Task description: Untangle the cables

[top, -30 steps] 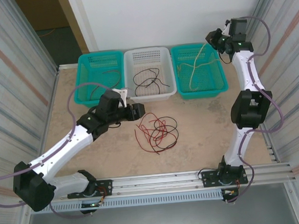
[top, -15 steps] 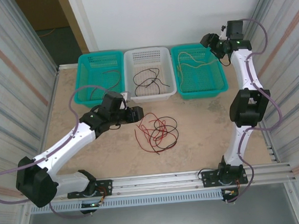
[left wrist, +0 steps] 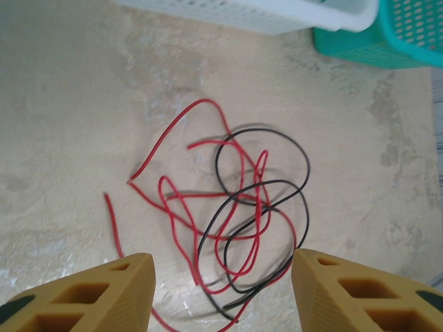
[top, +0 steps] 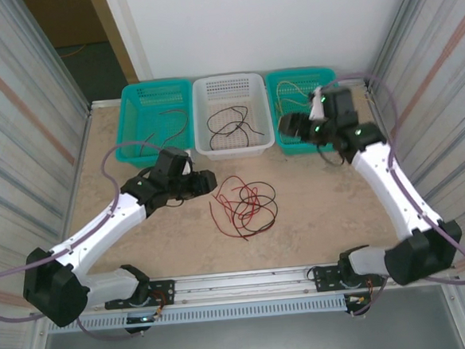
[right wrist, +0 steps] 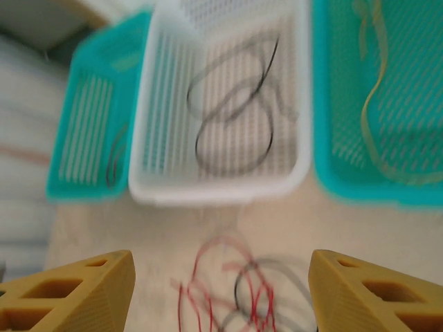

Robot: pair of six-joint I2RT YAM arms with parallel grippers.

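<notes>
Surface: pale beige mottled worktop (top: 127, 150), corrugated metal walls on both sides, plain white wall at the back.
Baskets: three perforated plastic ones in a row along the far edge: left teal basket (top: 156, 85), white basket (top: 227, 78) in the middle, right teal basket (top: 287, 73).
Main tangle: loose knot of thin red and black cables (top: 247, 205) lying flat mid-worktop, just in front of the white basket.
Other wires: curly black cable (top: 231, 127) in the white basket, yellow cable (right wrist: 370, 111) in the right teal one, a dark cable (top: 173, 119) in the left teal one.
Left gripper (top: 210, 178): low over the worktop, just left of the knot, pointing at it.
Left fingers (left wrist: 104, 294): orange-yellow, spread wide, pinching nothing. On the wrist cam the knot (left wrist: 242, 228) sits ahead of them, its nearest loops in the gap between the tips. Can't tell if anything touches.
Right gripper (top: 287, 127): up over the near rim of the right teal basket, well apart from the knot.
Right fingers (right wrist: 76, 290): spread too, empty. Blurry wrist view, with the knot (right wrist: 242, 297) low between the tips.
</notes>
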